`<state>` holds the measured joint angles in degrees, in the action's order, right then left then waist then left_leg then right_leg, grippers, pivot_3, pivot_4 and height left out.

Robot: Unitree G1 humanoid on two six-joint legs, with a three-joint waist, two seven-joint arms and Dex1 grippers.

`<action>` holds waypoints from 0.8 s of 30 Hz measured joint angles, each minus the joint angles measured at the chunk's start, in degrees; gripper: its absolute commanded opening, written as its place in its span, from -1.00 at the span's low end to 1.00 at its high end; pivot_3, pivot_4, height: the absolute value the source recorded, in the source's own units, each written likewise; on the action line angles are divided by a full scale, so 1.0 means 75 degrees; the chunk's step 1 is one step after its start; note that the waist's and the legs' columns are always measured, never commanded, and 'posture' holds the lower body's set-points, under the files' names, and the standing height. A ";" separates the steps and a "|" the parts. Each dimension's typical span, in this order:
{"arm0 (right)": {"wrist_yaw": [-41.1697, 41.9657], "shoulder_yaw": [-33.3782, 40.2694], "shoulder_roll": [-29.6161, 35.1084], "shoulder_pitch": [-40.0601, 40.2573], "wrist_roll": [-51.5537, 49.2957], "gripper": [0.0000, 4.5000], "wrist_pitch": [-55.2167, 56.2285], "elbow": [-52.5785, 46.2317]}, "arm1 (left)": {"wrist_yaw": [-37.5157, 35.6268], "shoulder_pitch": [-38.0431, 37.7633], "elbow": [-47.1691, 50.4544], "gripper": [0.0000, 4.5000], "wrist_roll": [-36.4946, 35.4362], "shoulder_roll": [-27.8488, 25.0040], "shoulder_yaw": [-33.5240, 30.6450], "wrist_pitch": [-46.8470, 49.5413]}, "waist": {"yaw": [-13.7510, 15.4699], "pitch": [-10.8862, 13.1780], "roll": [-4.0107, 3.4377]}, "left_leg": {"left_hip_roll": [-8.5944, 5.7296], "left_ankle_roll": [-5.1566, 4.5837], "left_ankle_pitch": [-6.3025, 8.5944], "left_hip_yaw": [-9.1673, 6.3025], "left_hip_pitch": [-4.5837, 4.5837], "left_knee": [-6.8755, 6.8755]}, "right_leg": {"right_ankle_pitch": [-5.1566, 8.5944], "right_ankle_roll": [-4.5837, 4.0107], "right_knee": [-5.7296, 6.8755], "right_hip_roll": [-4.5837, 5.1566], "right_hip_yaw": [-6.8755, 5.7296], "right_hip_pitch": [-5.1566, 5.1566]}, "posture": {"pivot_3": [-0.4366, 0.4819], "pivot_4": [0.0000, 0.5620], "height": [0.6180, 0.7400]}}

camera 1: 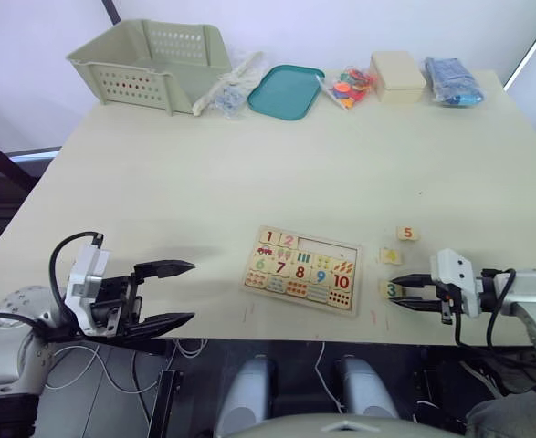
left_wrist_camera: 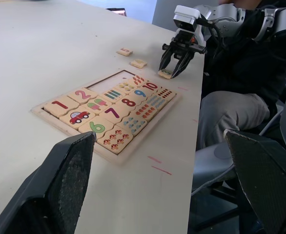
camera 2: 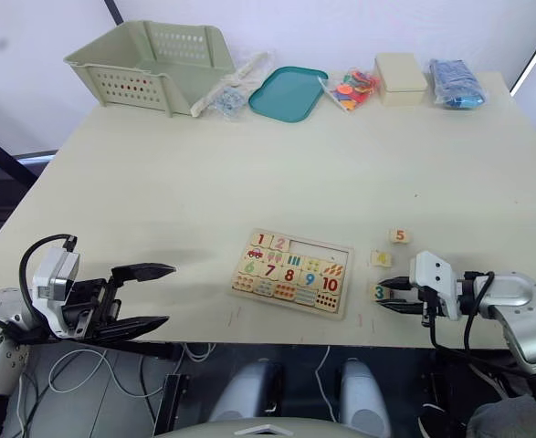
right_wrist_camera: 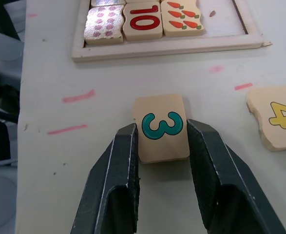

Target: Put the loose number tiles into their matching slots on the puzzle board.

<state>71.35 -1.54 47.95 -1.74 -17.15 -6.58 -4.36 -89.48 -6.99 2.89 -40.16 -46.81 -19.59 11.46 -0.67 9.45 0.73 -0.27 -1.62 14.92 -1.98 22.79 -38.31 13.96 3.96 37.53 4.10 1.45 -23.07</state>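
Note:
The puzzle board lies flat near the table's front edge. Tiles 1 and 2 sit in its top row, and the slots beside them are bare. To the right of the board lie three loose number tiles: the 5, the 4 and the 3. My right gripper reaches in from the right, low on the table, and its fingers press both sides of the 3. My left gripper hovers open at the front left, well left of the board, holding nothing.
Along the far edge stand a green basket, a clear bag, a teal tray, a bag of colourful pieces, a cream box and a blue bag. The table's front edge runs just beneath both grippers.

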 measured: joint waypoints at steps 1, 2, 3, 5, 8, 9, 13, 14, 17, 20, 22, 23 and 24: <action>-0.0001 0.0004 0.0046 -0.0031 -0.0008 -0.61 -0.0083 -0.0089 | 0.0023 -0.0002 0.0016 1.00 -0.0005 0.0020 -0.0003 0.0000 | -0.0001 0.0000 0.0000 | 0.0001 0.0000 0.0000 -0.0001 0.0000 0.0000 | 0.0000 0.0000 0.0000 -0.0001 -0.0001 0.0000 | -0.05 -0.47 1.00; -0.0003 0.0004 0.0083 -0.0069 -0.0022 -0.61 -0.0178 -0.0200 | 0.0049 -0.0003 0.0034 1.00 -0.0011 0.0046 -0.0003 0.0000 | -0.0001 0.0001 -0.0002 | 0.0001 0.0000 0.0000 0.0000 0.0000 0.0000 | 0.0000 0.0000 0.0000 0.0000 0.0000 0.0000 | -0.05 -0.47 1.00; -0.0017 0.0004 0.0130 -0.0137 -0.0067 -0.61 -0.0342 -0.0366 | 0.0076 -0.0003 0.0057 1.00 -0.0018 0.0065 -0.0005 0.0001 | -0.0003 0.0001 -0.0002 | 0.0002 0.0000 0.0000 0.0000 0.0000 0.0000 | 0.0000 0.0000 0.0001 -0.0001 0.0000 -0.0001 | -0.05 -0.47 1.00; -0.0129 0.0004 0.0227 -0.0326 -0.0189 -0.61 -0.0813 -0.0792 | 0.0143 -0.0012 0.0080 1.00 -0.0065 0.0114 -0.0016 0.0003 | -0.0016 0.0002 -0.0003 | 0.0004 0.0000 0.0000 0.0000 0.0000 0.0001 | 0.0000 -0.0001 0.0001 -0.0001 0.0001 -0.0002 | -0.05 -0.47 1.00; -0.0466 0.0003 0.0445 -0.0911 -0.0405 -0.61 -0.1914 -0.1773 | 0.0280 -0.0038 0.0172 1.00 -0.0081 0.0166 -0.0040 0.0018 | -0.0018 0.0006 -0.0009 | 0.0006 0.0000 0.0000 -0.0002 0.0001 0.0002 | 0.0000 -0.0002 0.0002 -0.0001 0.0000 -0.0006 | -0.05 -0.47 1.00; -0.0579 -0.0013 0.0516 -0.1128 -0.0450 -0.61 -0.2300 -0.2019 | 0.0324 -0.0066 0.0197 1.00 -0.0084 0.0177 -0.0063 0.0031 | -0.0012 0.0006 -0.0009 | 0.0006 0.0001 0.0000 -0.0002 0.0002 0.0003 | 0.0001 -0.0002 0.0001 0.0000 -0.0001 -0.0006 | -0.05 -0.47 1.00; -0.0847 -0.1060 0.1044 -0.3323 -0.0449 -0.61 -0.4810 -0.2911 | 0.0556 -0.0230 0.0361 1.00 -0.0201 0.0320 -0.0255 0.0085 | -0.0053 0.0017 -0.0028 | 0.0009 0.0001 0.0000 0.0014 0.0015 0.0002 | -0.0002 -0.0008 0.0005 0.0009 0.0008 -0.0034 | -0.05 -0.47 1.00; -0.0885 -0.1211 0.1074 -0.3939 -0.0511 -0.61 -0.5361 -0.3124 | 0.0616 -0.0248 0.0441 1.00 -0.0236 0.0334 -0.0295 0.0087 | -0.0038 0.0017 -0.0028 | 0.0009 0.0001 0.0000 0.0009 0.0022 0.0007 | 0.0000 -0.0012 0.0008 0.0008 0.0003 -0.0040 | -0.05 -0.47 1.00; -0.0922 -0.1832 0.1025 -0.5444 -0.0711 -0.61 -0.6971 -0.3355 | 0.0715 -0.0351 0.0496 1.00 -0.0261 0.0376 -0.0379 0.0091 | -0.0001 0.0015 -0.0023 | 0.0015 0.0004 0.0002 -0.0006 0.0028 0.0021 | 0.0009 -0.0028 0.0000 0.0008 -0.0020 -0.0046 | -0.05 -0.47 1.00; -0.1007 -0.2648 0.0594 -0.6471 -0.0860 -0.61 -0.8129 -0.3300 | 0.0801 -0.0436 0.0546 1.00 -0.0286 0.0448 -0.0388 0.0091 | -0.0009 0.0016 -0.0022 | 0.0014 0.0005 0.0003 -0.0002 0.0041 0.0018 | 0.0008 -0.0028 0.0002 0.0013 -0.0017 -0.0054 | -0.05 -0.47 1.00; -0.1162 -0.3000 0.0265 -0.7008 -0.0913 -0.61 -0.8710 -0.3150 | 0.0832 -0.0458 0.0586 1.00 -0.0295 0.0458 -0.0394 0.0090 | -0.0022 0.0016 -0.0023 | 0.0011 0.0005 0.0003 0.0001 0.0041 0.0015 | 0.0007 -0.0028 0.0005 0.0016 -0.0015 -0.0054 | -0.05 -0.47 1.00; -0.1272 -0.3204 0.0108 -0.7309 -0.0912 -0.61 -0.9010 -0.3004 | 0.0862 -0.0456 0.0600 1.00 -0.0299 0.0464 -0.0398 0.0090 | -0.0026 0.0016 -0.0023 | 0.0010 0.0005 0.0003 0.0001 0.0041 0.0016 | 0.0007 -0.0028 0.0008 0.0018 -0.0016 -0.0056 | -0.05 -0.47 1.00; -0.1421 -0.3385 -0.0092 -0.7618 -0.0911 -0.61 -0.9348 -0.2811 | 0.0914 -0.0456 0.0616 1.00 -0.0302 0.0475 -0.0404 0.0090 | -0.0031 0.0016 -0.0023 | 0.0010 0.0005 0.0003 -0.0001 0.0041 0.0016 | 0.0007 -0.0029 0.0009 0.0018 -0.0017 -0.0056 | -0.05 -0.47 1.00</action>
<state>60.69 -26.93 47.26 -58.87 -23.98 -76.69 -25.44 -82.62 -10.41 7.51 -42.43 -43.25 -22.62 12.13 -0.90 9.57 0.56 -0.19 -1.58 14.94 -1.99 23.10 -38.19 14.02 3.75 37.60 4.23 1.32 -23.49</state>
